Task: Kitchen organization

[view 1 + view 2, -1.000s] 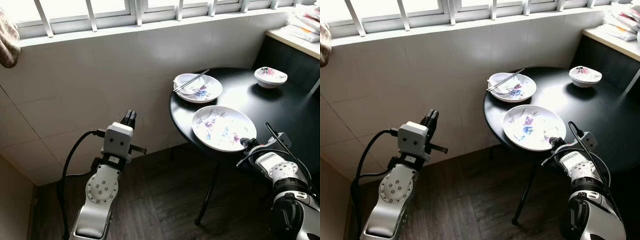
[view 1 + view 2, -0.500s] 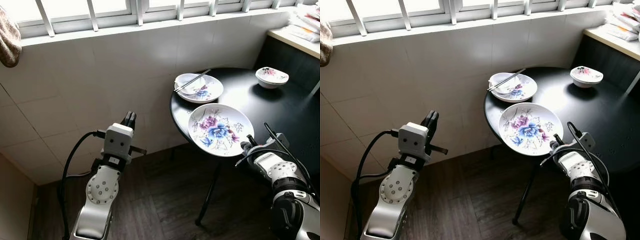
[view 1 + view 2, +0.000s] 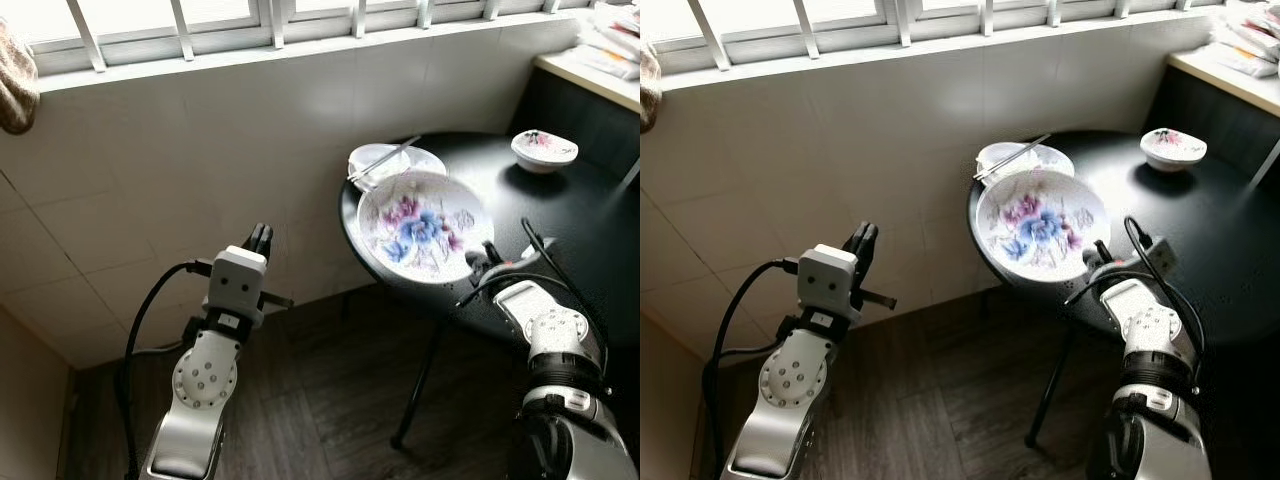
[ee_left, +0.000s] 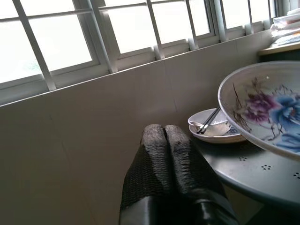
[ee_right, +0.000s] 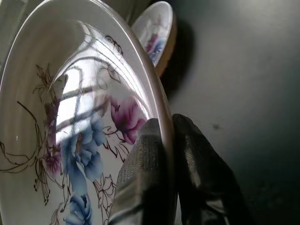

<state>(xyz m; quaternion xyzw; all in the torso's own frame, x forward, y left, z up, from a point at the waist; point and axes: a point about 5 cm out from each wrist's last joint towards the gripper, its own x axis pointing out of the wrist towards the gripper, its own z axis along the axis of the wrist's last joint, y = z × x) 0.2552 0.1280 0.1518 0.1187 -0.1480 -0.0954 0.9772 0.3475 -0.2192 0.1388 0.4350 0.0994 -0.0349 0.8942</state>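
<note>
Nearest me: left gripper [image 3: 260, 238] parked out over the floor beside the tiled wall, fingers pressed together on nothing. Idle, and clear of the table, so it's out of the working arm's way.

Right gripper [image 5: 161, 140] is pinched on the rim of the big floral plate [image 3: 420, 224], one finger inside the bowl of it, one outside. Edge grip makes sense: plate's too wide to span. It's lifted off the round black table [image 3: 580, 225] and tilted steeply, face toward me, near edge out past the table rim. My read: mid-carry to stack or relocate. A single rim pinch could let it swing or slip.

Just behind: a smaller plate [image 3: 1060, 158] holding a bowl with chopsticks [image 3: 1012, 158] across it. Far side: small floral bowl [image 3: 543, 149], well apart.
</note>
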